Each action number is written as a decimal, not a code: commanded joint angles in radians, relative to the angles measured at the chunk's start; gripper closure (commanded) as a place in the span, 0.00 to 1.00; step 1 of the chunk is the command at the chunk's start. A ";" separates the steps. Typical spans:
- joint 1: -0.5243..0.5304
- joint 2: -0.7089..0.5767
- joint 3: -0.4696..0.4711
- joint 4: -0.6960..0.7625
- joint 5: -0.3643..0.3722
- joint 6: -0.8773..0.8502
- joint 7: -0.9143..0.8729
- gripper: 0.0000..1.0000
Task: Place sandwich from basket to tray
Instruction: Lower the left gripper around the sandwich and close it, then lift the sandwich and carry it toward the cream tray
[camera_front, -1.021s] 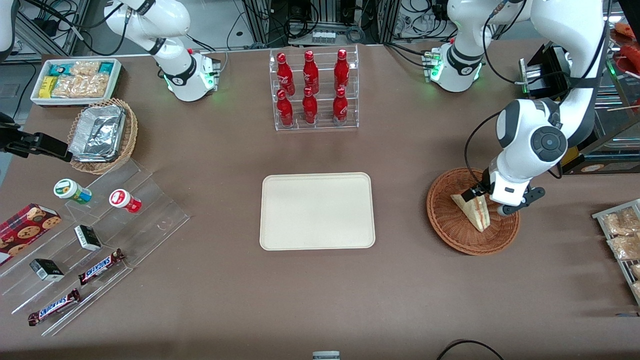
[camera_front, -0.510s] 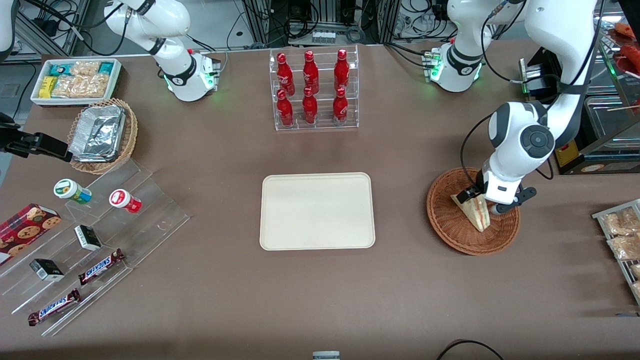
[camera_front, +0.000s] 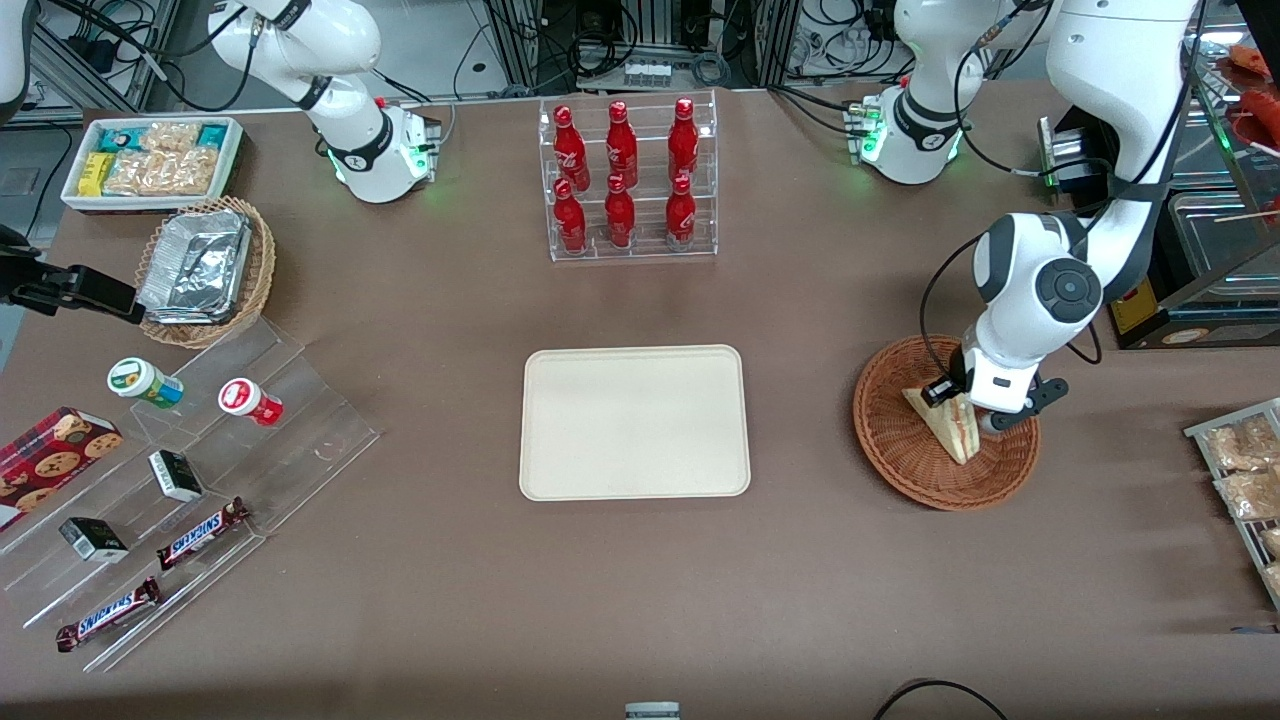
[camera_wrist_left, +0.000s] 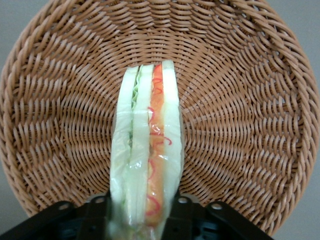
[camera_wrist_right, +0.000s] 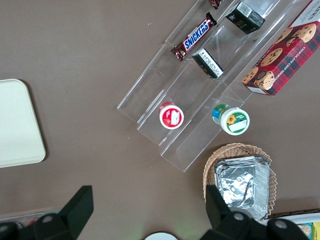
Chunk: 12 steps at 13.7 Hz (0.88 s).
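Wicker basket (camera_front: 945, 423), near the desk's working-arm end: the sandwich (camera_wrist_left: 146, 155) is straddled by the gripper (camera_front: 962, 408), half closed and closing, apparently for transfer to the tray (camera_front: 634, 421).

Tray (camera_wrist_right: 17, 125) edge, clear stepped rack (camera_wrist_right: 200, 90), perhaps foil-filled basket (camera_wrist_right: 240, 182).

Sandwich (camera_wrist_left: 146, 165) wide end blurred between claw (camera_wrist_left: 144, 212) fingers, basket (camera_wrist_left: 240, 100) rim cropped
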 joint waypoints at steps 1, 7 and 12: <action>-0.008 -0.094 0.008 0.000 0.058 -0.119 -0.006 1.00; -0.069 -0.117 -0.099 0.180 0.072 -0.341 0.029 1.00; -0.226 -0.022 -0.146 0.342 0.061 -0.404 -0.055 1.00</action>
